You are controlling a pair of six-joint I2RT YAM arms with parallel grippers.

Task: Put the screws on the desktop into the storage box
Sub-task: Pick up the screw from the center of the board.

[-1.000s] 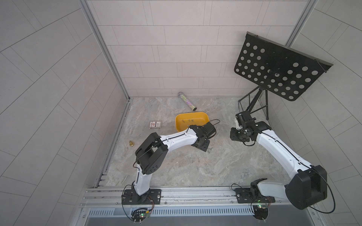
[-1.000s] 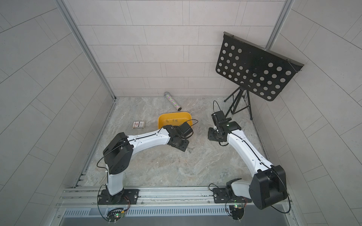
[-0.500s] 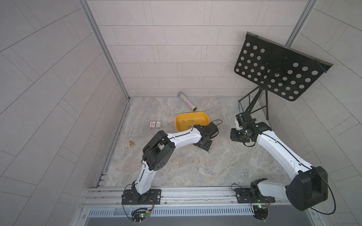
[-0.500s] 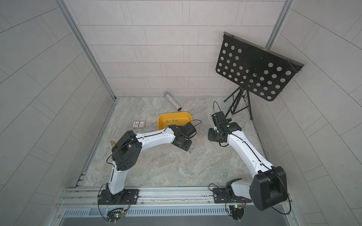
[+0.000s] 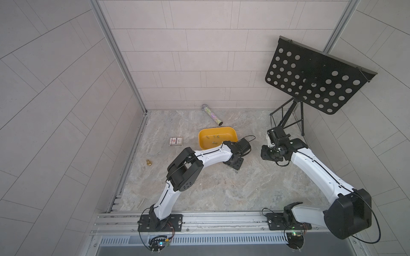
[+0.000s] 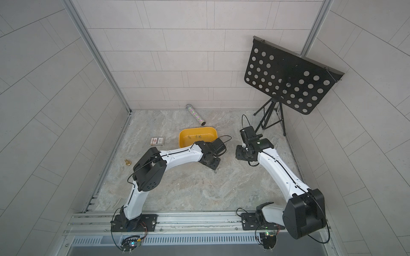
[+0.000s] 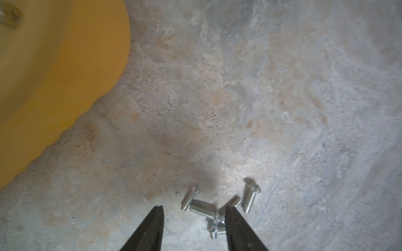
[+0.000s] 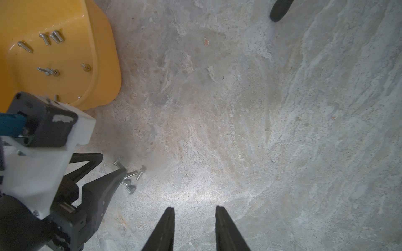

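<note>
The yellow storage box (image 5: 218,129) stands mid-desktop (image 5: 221,188) with several silver screws (image 8: 46,39) lying inside. A small cluster of loose screws (image 7: 204,207) lies on the marble just in front of the box, also seen in both top views (image 5: 235,170) (image 6: 215,170). My left gripper (image 7: 193,214) is open and low over this cluster. The screws lie between its fingers, crowded against one fingertip (image 7: 231,214). The right wrist view shows the same left gripper (image 8: 108,166) straddling the cluster. My right gripper (image 8: 195,208) is open over bare marble to the right, with nothing between its fingers.
A small printed card box (image 5: 176,141) lies left of the storage box and a brass bell (image 5: 148,162) sits near the left wall. A glittery tube (image 5: 211,114) lies at the back. A black perforated music stand (image 5: 315,82) stands back right, one foot (image 8: 279,8) close to my right arm.
My left arm's elbow swung right and its gripper settled over the screw cluster, its jaws narrowing a little. The right arm has hardly moved.
</note>
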